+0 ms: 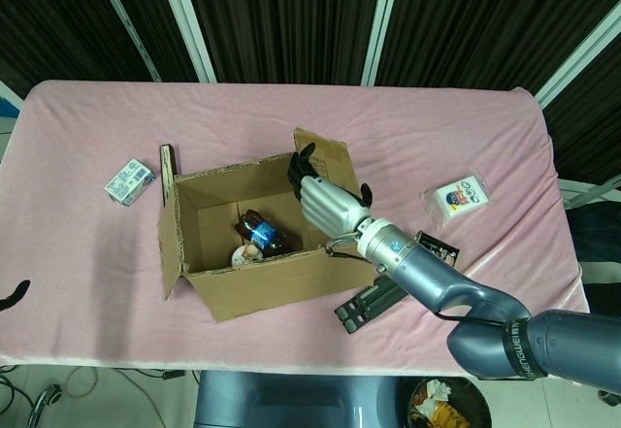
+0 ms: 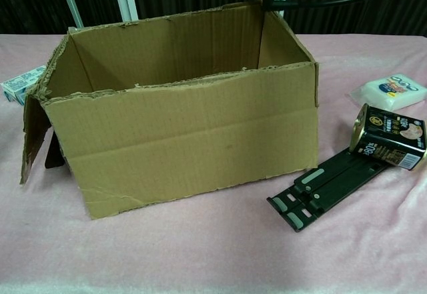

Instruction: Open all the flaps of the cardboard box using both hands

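Observation:
The cardboard box (image 1: 254, 287) (image 2: 180, 141) stands mid-table with its top open. Its left flap (image 1: 170, 239) (image 2: 32, 137) hangs outward and down. Its right flap (image 1: 332, 159) leans inward over the box. My right hand (image 1: 332, 203) lies against that flap's outer face with fingers spread, dark fingertips (image 1: 305, 159) at the flap's edge, and holds nothing. In the chest view only a metal fitting and a cable show at the top edge. What looks like my left hand (image 1: 12, 295) is only a dark sliver at the frame's left edge.
In the box lie a cola bottle (image 1: 262, 234) and a round tub (image 1: 243, 254). A small carton (image 1: 129, 181) (image 2: 19, 85) sits left. On the right are a white packet (image 1: 458, 196) (image 2: 393, 91), a black can (image 1: 439, 252) (image 2: 390, 137) and a black folding stand (image 1: 367, 302) (image 2: 330, 186).

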Robot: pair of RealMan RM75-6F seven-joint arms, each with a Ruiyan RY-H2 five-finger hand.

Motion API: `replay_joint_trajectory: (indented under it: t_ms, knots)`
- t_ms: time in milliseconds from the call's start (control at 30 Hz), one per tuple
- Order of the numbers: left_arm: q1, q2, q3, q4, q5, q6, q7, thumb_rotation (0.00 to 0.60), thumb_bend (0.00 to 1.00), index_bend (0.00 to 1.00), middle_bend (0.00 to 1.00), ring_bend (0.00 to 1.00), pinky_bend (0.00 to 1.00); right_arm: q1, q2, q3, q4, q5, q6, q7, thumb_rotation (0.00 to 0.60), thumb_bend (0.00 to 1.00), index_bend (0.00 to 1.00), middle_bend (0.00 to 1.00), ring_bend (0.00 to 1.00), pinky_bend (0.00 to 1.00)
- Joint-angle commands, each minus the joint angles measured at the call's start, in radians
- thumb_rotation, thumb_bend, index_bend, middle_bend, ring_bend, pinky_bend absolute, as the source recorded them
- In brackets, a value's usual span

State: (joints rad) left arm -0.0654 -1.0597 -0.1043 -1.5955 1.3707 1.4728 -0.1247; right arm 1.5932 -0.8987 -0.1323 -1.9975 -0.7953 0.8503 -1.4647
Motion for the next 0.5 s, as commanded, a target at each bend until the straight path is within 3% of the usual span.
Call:
replay_joint_trajectory:
  t_ms: [33, 500]
  knots:
    - [0.0, 0.0, -0.001, 0.0, -0.001, 0.0, 0.0, 0.6, 0.21, 0.0, 0.0, 0.0, 0.0, -0.001, 0.025, -0.004, -0.017, 0.006, 0.0, 0.004, 0.6, 0.22, 0.16, 0.14, 0.14, 0.25]
    - [0.0, 0.0, -0.002, 0.001, -0.001, -0.002, 0.004, 0.6, 0.21, 0.0, 0.0, 0.0, 0.0, -0.048, 0.157, -0.017, -0.05, -0.05, -0.009, 0.034, 0.6, 0.22, 0.13, 0.13, 0.14, 0.25]
